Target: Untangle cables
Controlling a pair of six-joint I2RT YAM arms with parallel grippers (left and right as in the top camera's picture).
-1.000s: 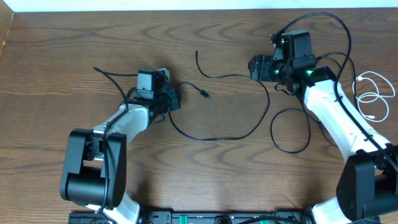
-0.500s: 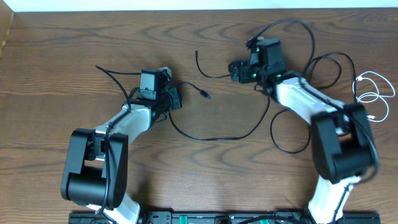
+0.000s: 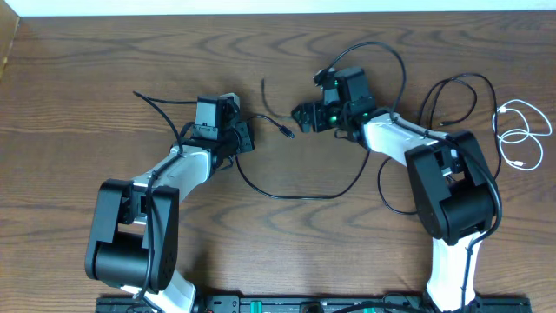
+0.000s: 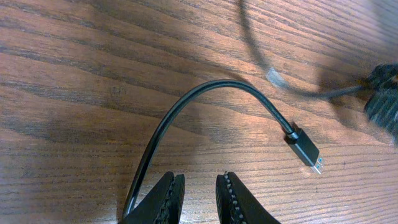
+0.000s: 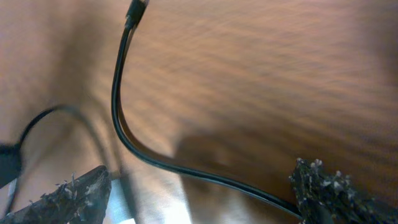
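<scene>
One thin black cable [image 5: 115,93] lies crosswise between the wide-spread fingers [image 5: 74,193] of the right gripper [image 3: 304,116], the nearer arm, while the left gripper [image 4: 199,190], nearly closed, may or may not pinch the same cable near its plug end [image 4: 217,81].

Brown wood-grain table [image 3: 87,69], swirling grain, pale strip [image 3: 174,7] along its far edge

The left arm [image 3: 178,169] and right arm [image 3: 391,135] share white links, black joints and bulky black bases [image 3: 130,235] at 6 o'clock. A thin black cord [image 3: 373,45] arcs at 12 o'clock of the right arm's green lights [image 3: 334,111]. The left gripper [image 4: 199,186] has black fingers [image 4: 168,196] with ribbed inner faces. The right gripper [image 5: 199,199] has black, rough-edged ones.
</scene>
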